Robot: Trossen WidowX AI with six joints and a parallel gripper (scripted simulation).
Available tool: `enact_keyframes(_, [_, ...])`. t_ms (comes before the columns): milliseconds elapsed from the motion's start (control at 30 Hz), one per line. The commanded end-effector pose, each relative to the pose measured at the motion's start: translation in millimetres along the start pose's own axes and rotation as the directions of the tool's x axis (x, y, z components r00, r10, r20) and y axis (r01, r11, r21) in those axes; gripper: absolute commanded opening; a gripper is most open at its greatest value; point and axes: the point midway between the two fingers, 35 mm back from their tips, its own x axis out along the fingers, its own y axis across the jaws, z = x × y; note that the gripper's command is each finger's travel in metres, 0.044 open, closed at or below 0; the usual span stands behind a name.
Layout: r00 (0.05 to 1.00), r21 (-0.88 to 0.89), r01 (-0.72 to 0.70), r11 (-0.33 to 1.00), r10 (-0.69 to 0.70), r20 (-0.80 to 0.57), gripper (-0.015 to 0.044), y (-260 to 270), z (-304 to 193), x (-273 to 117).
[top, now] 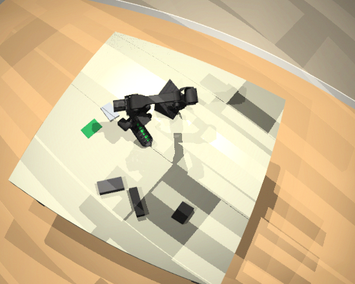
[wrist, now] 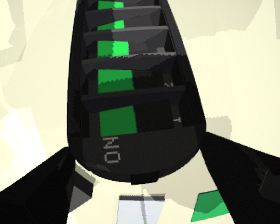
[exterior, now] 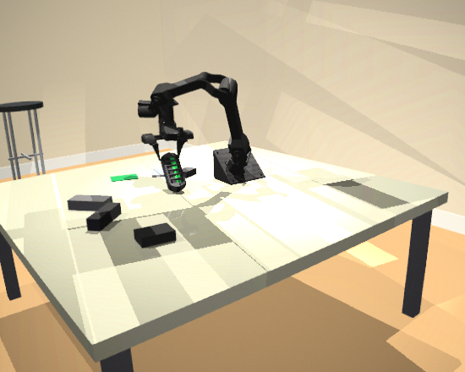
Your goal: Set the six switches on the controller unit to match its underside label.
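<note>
The dark grey controller unit (top: 145,139) (exterior: 177,184) (wrist: 128,167) is between the fingers of my gripper (top: 137,124) (exterior: 170,157) (wrist: 138,148), which is shut on it near one end. The unit is steeply tilted, its far end low over the bench (top: 69,155) (exterior: 238,254); I cannot tell whether that end touches. In the wrist view its rocker switches face the camera, with green ends in a row on the left, the "ON" print at the near end and small numbers on the right. The underside label is hidden. Exact switch settings are unclear.
A green plate (top: 88,130) (exterior: 124,177) (wrist: 205,207) and a whitish plate (top: 109,110) (wrist: 133,211) lie beyond the gripper. A small dark block (exterior: 191,172) (wrist: 82,192) lies near them. Dark blocks (top: 110,184) (top: 137,202) (top: 182,212) lie on the opposite side of the bench.
</note>
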Motion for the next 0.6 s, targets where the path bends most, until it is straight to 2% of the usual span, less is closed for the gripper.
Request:
enact_keyframes(0, [1.000,0.000,-0.001,1.000,0.001,-0.003,0.0338,0.8,-5.2,1.6])
enact_keyframes(567, [1.000,0.000,-0.001,1.000,0.001,-0.004,0.0336,0.8,-16.0,9.0])
